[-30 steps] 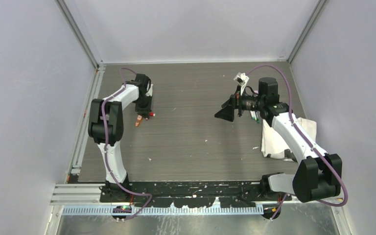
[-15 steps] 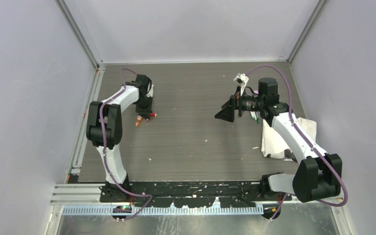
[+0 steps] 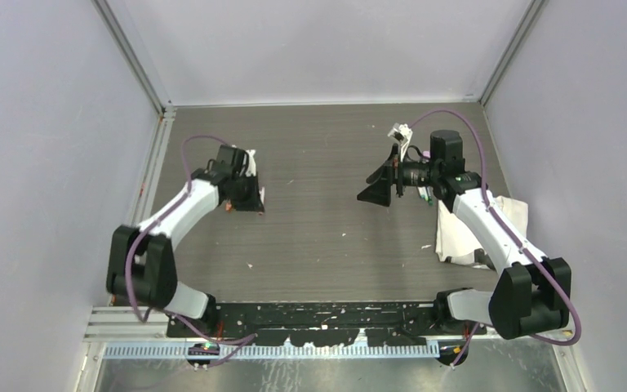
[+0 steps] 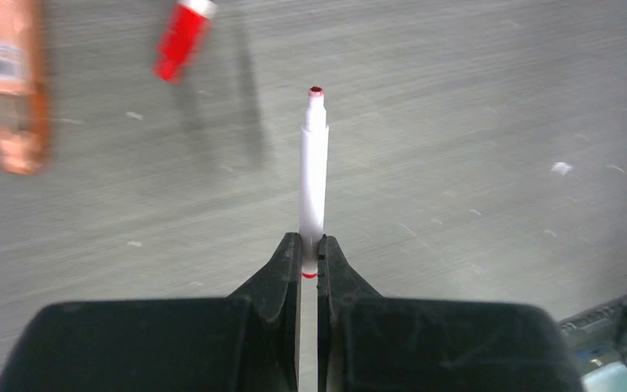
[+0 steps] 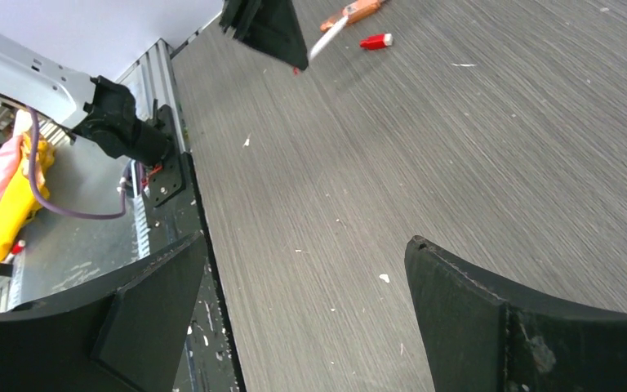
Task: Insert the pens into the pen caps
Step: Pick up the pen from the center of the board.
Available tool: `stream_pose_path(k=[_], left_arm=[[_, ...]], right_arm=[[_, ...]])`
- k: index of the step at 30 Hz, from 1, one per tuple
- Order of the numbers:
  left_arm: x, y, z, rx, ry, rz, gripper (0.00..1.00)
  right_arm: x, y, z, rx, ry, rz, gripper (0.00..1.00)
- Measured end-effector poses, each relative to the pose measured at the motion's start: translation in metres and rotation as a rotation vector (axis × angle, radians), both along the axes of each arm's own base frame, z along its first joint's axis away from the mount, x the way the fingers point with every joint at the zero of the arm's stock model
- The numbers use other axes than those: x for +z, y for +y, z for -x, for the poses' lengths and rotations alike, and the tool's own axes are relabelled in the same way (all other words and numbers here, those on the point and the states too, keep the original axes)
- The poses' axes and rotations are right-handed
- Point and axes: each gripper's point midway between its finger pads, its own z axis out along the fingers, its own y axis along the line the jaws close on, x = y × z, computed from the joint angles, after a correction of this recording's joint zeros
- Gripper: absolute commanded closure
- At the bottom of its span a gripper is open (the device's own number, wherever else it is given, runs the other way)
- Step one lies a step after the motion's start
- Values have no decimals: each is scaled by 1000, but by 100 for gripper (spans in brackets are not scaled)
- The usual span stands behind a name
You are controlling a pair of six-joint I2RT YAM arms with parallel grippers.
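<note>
Two grippers are in view. The left gripper is clamped on the rear end of a white pen. The pen's uncapped red tip projects forward of the closed jaws. The red pen cap lies on the table, near the pen tip, offset to one side and not touching it. An orange marker piece, blurred, lies just beside the red pen cap, on the side away from the pen. The right gripper hangs above the table, well apart from the red pen cap. Its jaws are spread wide with nothing between them. A white cloth lies farther from the red pen cap, beyond the right gripper.
</note>
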Motion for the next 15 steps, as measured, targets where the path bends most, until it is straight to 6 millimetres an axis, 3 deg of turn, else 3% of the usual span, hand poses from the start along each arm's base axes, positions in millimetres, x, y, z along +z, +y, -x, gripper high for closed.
stream_pose_path(k=[4, 9, 12, 15], left_arm=[[22, -38, 35, -37, -143, 185, 99], [73, -97, 77, -139, -441, 487, 99], [93, -116, 88, -141, -565, 621, 99], [101, -130, 96, -126, -623, 691, 99]], right_arm=[[2, 11, 11, 43, -25, -13, 3], [2, 30, 30, 85, -8, -69, 4], [6, 38, 35, 75, 10, -133, 6], [17, 45, 37, 56, 31, -194, 11]])
